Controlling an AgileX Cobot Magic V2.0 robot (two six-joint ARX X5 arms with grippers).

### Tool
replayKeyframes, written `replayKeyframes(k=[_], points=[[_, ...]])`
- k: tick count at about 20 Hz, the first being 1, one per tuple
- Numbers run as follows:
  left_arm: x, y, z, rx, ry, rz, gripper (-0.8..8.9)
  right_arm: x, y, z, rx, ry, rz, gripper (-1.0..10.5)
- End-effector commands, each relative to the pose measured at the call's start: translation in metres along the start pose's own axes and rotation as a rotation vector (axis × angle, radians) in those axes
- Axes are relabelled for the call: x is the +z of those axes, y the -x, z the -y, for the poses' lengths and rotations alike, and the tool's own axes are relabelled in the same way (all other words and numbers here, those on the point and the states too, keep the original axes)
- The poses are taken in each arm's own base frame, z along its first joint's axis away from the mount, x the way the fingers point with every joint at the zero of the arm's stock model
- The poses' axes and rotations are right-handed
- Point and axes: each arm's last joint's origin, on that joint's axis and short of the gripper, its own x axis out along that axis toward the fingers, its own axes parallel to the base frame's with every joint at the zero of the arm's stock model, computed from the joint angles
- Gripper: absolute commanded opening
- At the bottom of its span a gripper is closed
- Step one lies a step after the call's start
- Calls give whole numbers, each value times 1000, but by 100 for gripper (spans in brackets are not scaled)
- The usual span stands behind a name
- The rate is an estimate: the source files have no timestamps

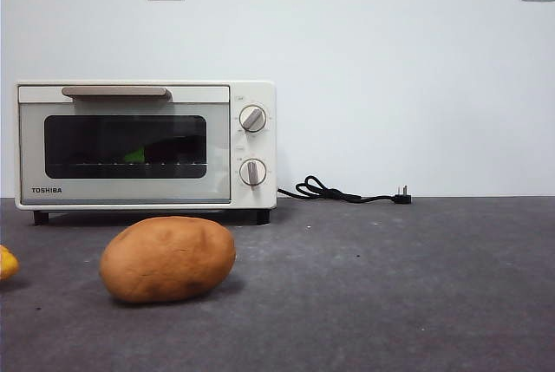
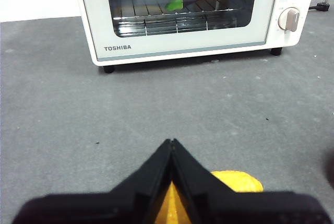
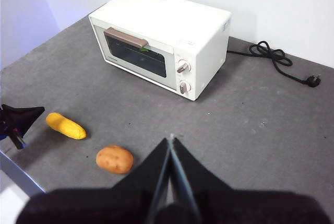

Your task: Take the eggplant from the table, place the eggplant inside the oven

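The eggplant (image 1: pixel 134 155) lies inside the cream oven (image 1: pixel 146 194), on the wire rack behind the closed glass door. Its green cap (image 2: pixel 175 2) shows clearly, while its dark body is dim behind the glass. From the right wrist view only a green speck of the eggplant (image 3: pixel 143 49) shows through the oven (image 3: pixel 167 25) door. My left gripper (image 2: pixel 171 143) is shut and empty, low over the table (image 2: pixel 235 104) in front of the oven (image 2: pixel 182 46). My right gripper (image 3: pixel 171 139) is shut and empty, high above the table (image 3: pixel 250 119), well back from the oven.
A brown potato (image 1: pixel 167 259) sits in front of the oven, also seen as the potato (image 3: pixel 115 159). A yellow toy (image 3: pixel 65 125) lies by the left gripper, under its jaws (image 2: pixel 237 180). A black power cord (image 1: pixel 347 192) trails right of the oven.
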Motion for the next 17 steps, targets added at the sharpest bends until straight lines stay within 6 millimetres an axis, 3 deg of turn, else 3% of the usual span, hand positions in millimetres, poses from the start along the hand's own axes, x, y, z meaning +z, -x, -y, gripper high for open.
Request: replayKeyframes(k=[1, 5, 9, 13, 17], points=[[-2, -1, 0, 1, 10, 0, -3, -2, -2, 0, -6, -3, -29, 1], [-2, -1, 0, 1, 11, -2, -3, -4, 6, 10, -111, -7, -8, 1], [-2, -1, 0, 1, 11, -3, -3, -19, 43, 16, -167, -106, 83, 1], [-2, -1, 0, 1, 11, -4, -3, -41, 86, 6, -316, -106, 195, 1], [-2, -1, 0, 1, 11, -4, -3, -72, 125, -18, -427, -103, 311, 1]])
